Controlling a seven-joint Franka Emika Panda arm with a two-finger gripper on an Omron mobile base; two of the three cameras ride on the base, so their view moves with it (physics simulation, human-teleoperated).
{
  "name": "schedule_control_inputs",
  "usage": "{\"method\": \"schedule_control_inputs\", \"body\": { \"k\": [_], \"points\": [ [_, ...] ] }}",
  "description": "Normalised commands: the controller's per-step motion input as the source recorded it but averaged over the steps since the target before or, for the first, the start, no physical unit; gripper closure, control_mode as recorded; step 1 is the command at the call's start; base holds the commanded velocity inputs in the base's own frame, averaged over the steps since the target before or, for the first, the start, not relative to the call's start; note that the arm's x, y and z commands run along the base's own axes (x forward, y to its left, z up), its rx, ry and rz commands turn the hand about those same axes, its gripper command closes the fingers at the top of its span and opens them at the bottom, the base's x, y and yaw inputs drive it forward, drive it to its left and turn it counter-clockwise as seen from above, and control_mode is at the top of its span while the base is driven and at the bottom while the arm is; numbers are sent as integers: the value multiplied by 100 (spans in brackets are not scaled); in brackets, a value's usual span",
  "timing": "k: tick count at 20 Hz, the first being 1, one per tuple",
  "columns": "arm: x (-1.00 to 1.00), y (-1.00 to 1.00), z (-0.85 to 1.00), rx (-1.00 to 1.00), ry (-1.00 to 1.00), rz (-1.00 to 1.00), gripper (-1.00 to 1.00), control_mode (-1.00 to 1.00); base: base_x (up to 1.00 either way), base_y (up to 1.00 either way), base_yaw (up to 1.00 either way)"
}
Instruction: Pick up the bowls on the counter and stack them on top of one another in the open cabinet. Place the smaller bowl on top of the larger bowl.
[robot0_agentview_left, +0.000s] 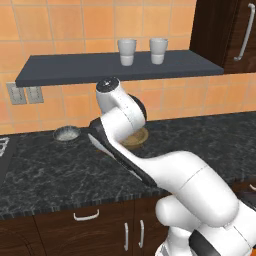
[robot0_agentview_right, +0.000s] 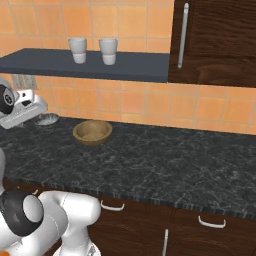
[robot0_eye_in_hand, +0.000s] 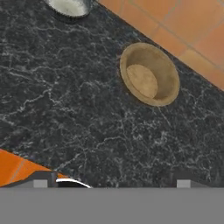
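The larger bowl (robot0_eye_in_hand: 149, 73), tan and wood-like, sits upright on the black veined counter (robot0_eye_in_hand: 65, 109) near the tiled wall. It also shows in the right base view as the larger bowl (robot0_agentview_right: 92, 132), and my arm half hides the larger bowl (robot0_agentview_left: 138, 138) in the left base view. The smaller bowl (robot0_agentview_left: 66, 133), grey-white and speckled, rests to its left, apart from it, and appears again as the smaller bowl (robot0_agentview_right: 47, 119) and the smaller bowl (robot0_eye_in_hand: 69, 7). My gripper (robot0_eye_in_hand: 111, 184) hangs above the counter, open and holding nothing, short of both bowls. The open cabinet (robot0_agentview_left: 75, 70) is above.
Two pale grey cups (robot0_agentview_left: 127, 52) (robot0_agentview_left: 158, 50) stand on the right half of the slate shelf (robot0_agentview_right: 135, 67). A tall dark brown cupboard (robot0_agentview_right: 220, 40) with a metal handle adjoins the shelf's right end. Wall outlets (robot0_agentview_left: 18, 93) sit under its left end.
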Motion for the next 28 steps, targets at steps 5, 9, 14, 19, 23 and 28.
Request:
{"method": "schedule_control_inputs", "body": {
  "k": [5,9,14,19,23,28],
  "points": [
    [3,100,-36,-10,1,18,-100,-100,0,0,0],
    [33,100,-53,-1,0,20,-100,-100,0,0,0],
    [74,63,-36,-1,3,9,-100,-100,0,0,0],
    [52,10,-27,-14,6,0,-100,-100,0,0,0],
    [40,0,-27,-10,5,0,-100,-100,0,0,0],
    [44,4,-35,-9,1,0,-100,-100,0,0,0]
  ]
}}
